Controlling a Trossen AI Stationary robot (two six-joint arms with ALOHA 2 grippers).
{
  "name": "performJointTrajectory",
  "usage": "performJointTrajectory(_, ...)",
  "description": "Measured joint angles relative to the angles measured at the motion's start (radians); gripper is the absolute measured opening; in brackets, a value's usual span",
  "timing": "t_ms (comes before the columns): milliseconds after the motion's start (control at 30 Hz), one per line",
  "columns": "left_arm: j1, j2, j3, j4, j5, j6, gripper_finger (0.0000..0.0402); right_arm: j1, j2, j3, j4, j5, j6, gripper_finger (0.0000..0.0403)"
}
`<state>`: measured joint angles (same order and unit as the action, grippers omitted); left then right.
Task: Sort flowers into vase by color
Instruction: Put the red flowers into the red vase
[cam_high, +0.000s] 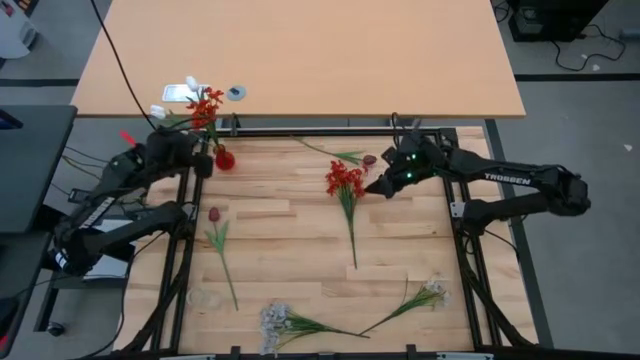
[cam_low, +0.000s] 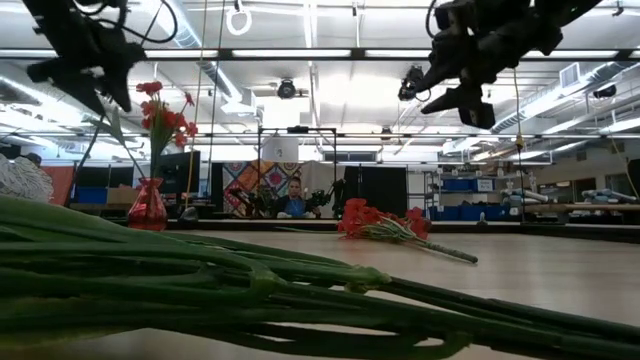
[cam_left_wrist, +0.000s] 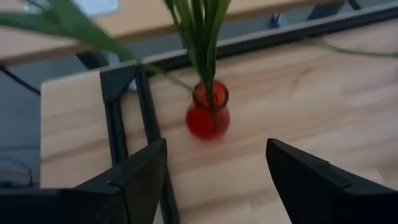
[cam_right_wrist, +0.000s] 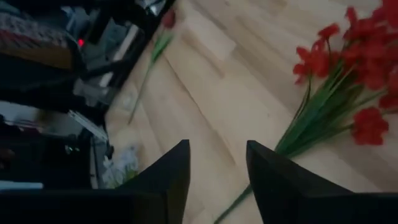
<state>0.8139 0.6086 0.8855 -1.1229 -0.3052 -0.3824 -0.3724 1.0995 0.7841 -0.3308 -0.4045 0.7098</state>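
A light wooden counter (cam_high: 290, 215) framed by black rails, with a large workshop hall behind it. The red vase (cam_high: 225, 158) stands at the counter's far left corner and serves as the landmark; a red flower stem (cam_high: 207, 108) already stands upright in it, its green stalks entering the neck. A second red flower stem (cam_high: 346, 190) lies flat on the counter, well to the right of the vase, blossoms toward the far edge. A maroon tulip (cam_high: 215, 232) lies nearer the front than the vase, just inside the left rail; another tulip (cam_high: 352, 156) lies along the far edge between the vase and the right arm. White-flowered stems (cam_high: 285, 322) and (cam_high: 425, 296) lie at the front edge, far from the vase.

The left end effector (cam_left_wrist: 214, 171) hovers just beside the vase, fingers apart and empty, with the vase showing between them. The right end effector (cam_right_wrist: 217, 165) hangs above the counter beside the blossoms of the loose red stem, fingers apart, holding nothing.

Judged step: one red stem is placed; the loose red stem is the next pickup. That calls for the right end effector to descend onto the thin stalk below the blossoms, close firmly, then carry it to the vase neck, which is narrow and already occupied.
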Motion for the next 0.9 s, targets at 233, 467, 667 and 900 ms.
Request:
performJointTrajectory(233, 0.000, 0.000, 0.154, -0.147, 0.114, -0.026, 0.0279, 0.123, 0.006, 0.000, -0.155, 0.156, 0.097, 0.0206)
performJointTrajectory(467, -0.040, 0.008, 0.179, -0.080, 0.366, -0.113, 0.0279, 0.244, 0.011, 0.000, -0.389, 0.223, 0.213, 0.0197)
performJointTrajectory(667, -0.215, 0.047, 0.087, 0.160, 0.438, -0.213, 0.0279, 0.390, 0.011, 0.000, -0.506, 0.312, 0.287, 0.0196)
performJointTrajectory(900, -0.536, 0.216, -0.017, 0.460, 0.332, -0.349, 0.0278, 0.517, 0.011, -0.032, -0.476, 0.328, 0.437, 0.0196)
